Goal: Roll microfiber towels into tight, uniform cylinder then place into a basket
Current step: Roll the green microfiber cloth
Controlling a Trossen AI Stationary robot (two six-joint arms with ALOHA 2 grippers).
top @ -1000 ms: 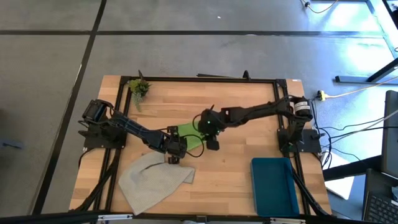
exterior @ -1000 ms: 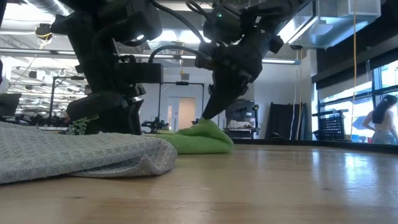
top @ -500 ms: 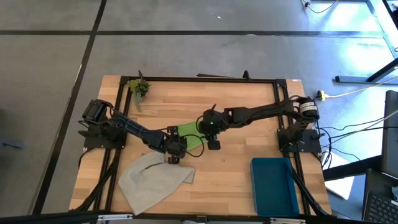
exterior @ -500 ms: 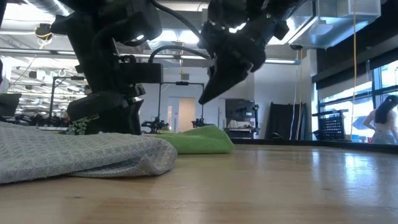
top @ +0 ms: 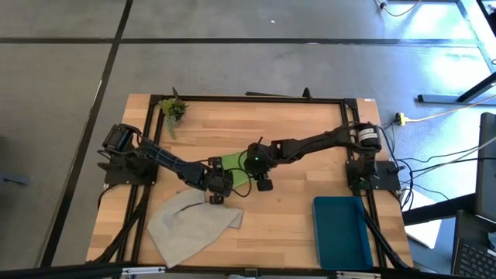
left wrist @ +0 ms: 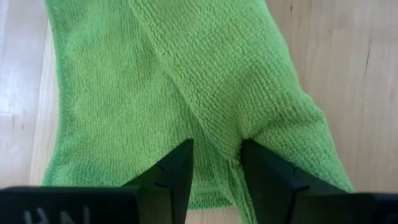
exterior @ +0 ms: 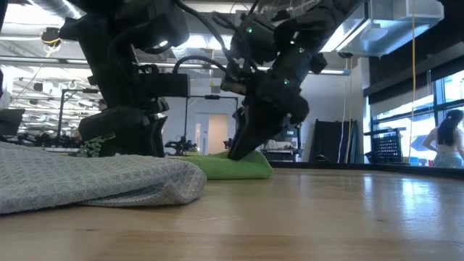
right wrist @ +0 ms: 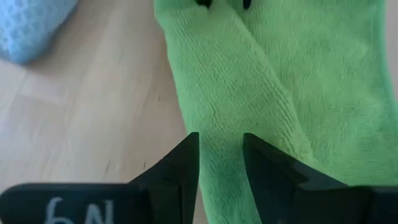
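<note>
Lime-green terry fills our wrist views: the green towel lies bunched near the middle of the wooden table, and we take it as our landmark. Our left gripper sits at its near-left end, fingers parted around a raised fold of the cloth. Our right gripper comes down on its opposite end, fingers narrowly parted with green pile between them. The grey towel lies just beside it toward the front edge; the teal basket stands well apart, front right.
</note>
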